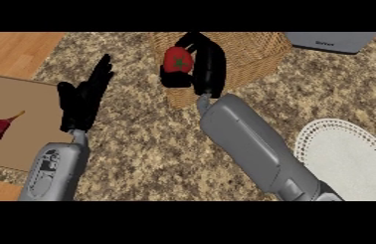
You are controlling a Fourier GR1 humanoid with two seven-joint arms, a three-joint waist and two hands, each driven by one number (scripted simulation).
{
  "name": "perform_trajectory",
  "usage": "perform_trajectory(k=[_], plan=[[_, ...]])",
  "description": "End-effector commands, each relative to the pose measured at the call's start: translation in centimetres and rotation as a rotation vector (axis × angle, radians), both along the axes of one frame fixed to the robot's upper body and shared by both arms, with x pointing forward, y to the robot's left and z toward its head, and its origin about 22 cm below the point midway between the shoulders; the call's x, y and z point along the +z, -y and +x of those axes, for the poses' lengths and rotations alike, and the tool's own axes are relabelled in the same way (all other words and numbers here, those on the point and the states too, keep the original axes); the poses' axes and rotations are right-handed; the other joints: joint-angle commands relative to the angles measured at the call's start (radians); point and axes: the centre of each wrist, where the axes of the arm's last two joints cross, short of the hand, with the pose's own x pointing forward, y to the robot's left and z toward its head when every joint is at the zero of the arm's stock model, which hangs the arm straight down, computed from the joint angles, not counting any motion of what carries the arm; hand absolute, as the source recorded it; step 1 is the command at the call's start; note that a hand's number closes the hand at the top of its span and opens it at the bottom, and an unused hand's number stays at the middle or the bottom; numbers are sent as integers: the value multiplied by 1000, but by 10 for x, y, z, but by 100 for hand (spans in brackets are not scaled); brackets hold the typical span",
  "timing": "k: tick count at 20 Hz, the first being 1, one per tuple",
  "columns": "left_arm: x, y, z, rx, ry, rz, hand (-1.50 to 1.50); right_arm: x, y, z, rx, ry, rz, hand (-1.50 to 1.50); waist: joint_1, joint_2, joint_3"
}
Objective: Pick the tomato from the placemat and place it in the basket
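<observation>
The right hand (200, 68), fingers curled round the tomato (178, 59), holds it over the basket (253, 51) at twelve o'clock, so placing is the step in hand and next comes lowering and letting go, while the left hand (84, 96) rests open at nine o'clock.

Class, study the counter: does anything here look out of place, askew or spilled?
Nothing stands out. The right robot hand holds the tomato over the upright basket; the left robot hand rests open; nothing is spilled.

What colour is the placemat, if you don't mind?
White, with a lacy edge, in the head view: placemat.
</observation>
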Motion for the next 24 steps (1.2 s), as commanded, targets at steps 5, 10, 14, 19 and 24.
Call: perform_trajectory(k=[5,10,14,19,24], plan=[[2,-10,-1,29,-2,0,0,65,-48,10,-145,53,100,150,-36,-3,-2],[5,-11,6,55,12,7,0,90,-61,23,-216,32,38,150,-55,9,-2],[-11,-12,-3,68,4,2,0,103,-66,32,-289,14,-45,150,-63,11,-3],[-6,-13,-5,62,22,7,0,117,-66,41,-336,-35,-104,150,-58,18,-1],[10,-27,-1,74,26,-3,0,91,-54,49,-391,-115,-168,150,-57,20,-1]])
